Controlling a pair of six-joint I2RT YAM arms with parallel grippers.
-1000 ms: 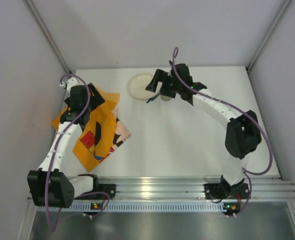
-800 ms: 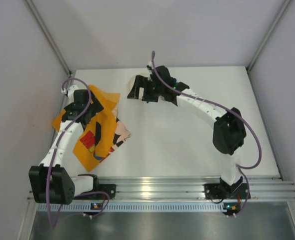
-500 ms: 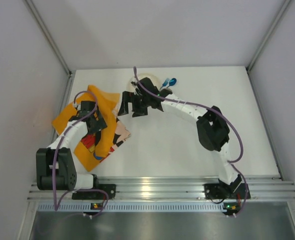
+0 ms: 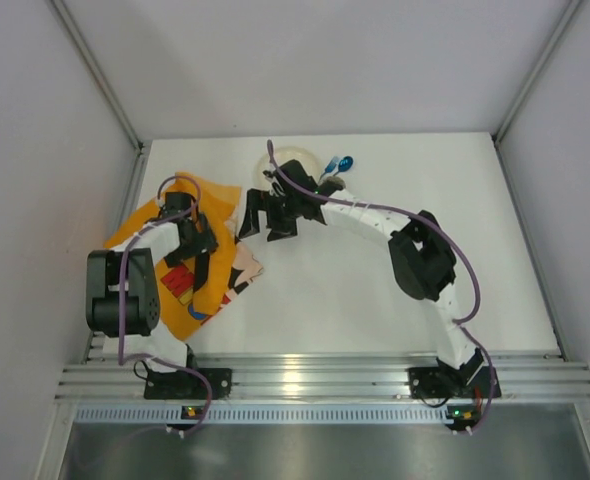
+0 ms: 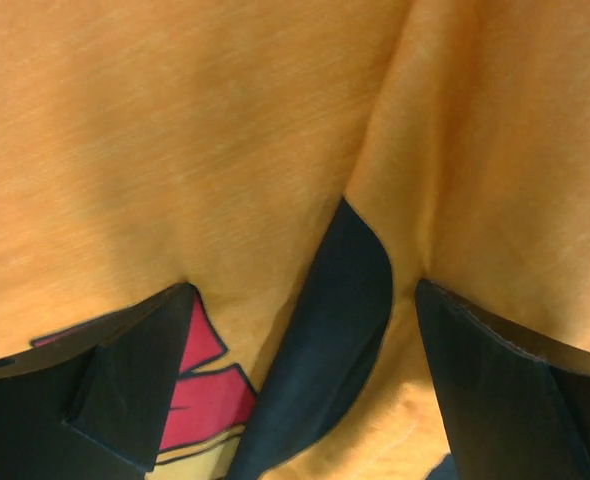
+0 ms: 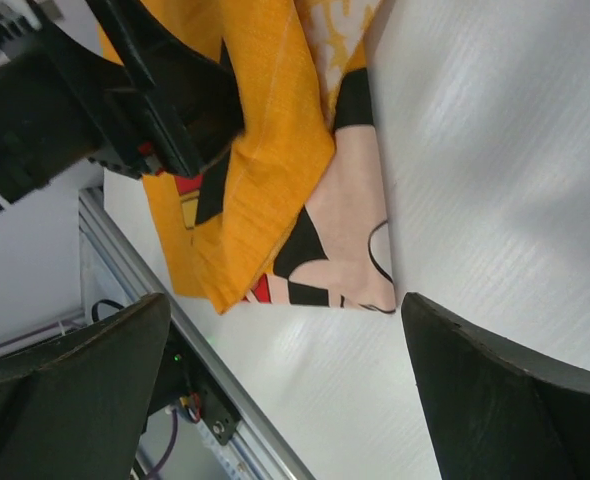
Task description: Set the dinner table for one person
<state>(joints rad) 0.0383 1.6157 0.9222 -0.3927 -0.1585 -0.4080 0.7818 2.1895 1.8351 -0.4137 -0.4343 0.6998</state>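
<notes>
Status: barely started, by my read. The placemat (image 4: pixel 215 205) sits on the left side of the dinner table (image 4: pixel 365 290), not flat. One orange layer is folded over the printed face, with a crease running up the middle. The plate (image 4: pixel 293 157) is at the far edge, well apart from the mat, partly hidden by my right arm. A blue fork and spoon lie just beside it. Nothing is on the mat yet.

Left gripper (image 5: pixel 303 300): jaws wide, right over the orange cloth and straddling the crease, nothing pinched. I can't tell whether the tips touch the fabric.
Right gripper (image 4: pixel 261 222): jaws wide and empty, hanging near the mat's far right corner, between mat and plate. Its camera looks down the mat's right edge.

Left to do, as I judge it: unfold and flatten the mat, square it up in front, then put the plate on it and the utensils beside the plate. If there's other cutlery or a cup, I don't see it.

Surface: plain white matte top, fine ribbed grain in the right wrist view, low glare. The aluminium rail (image 4: pixel 325 375) runs along the near edge with both arm bases bolted to it, and there's sheet metal below that.

Room: closed booth with plain pale grey walls (image 4: pixel 305 60) on three sides and aluminium posts (image 4: pixel 95 70) in the far corners. Light is even, with no hard shadows.
</notes>
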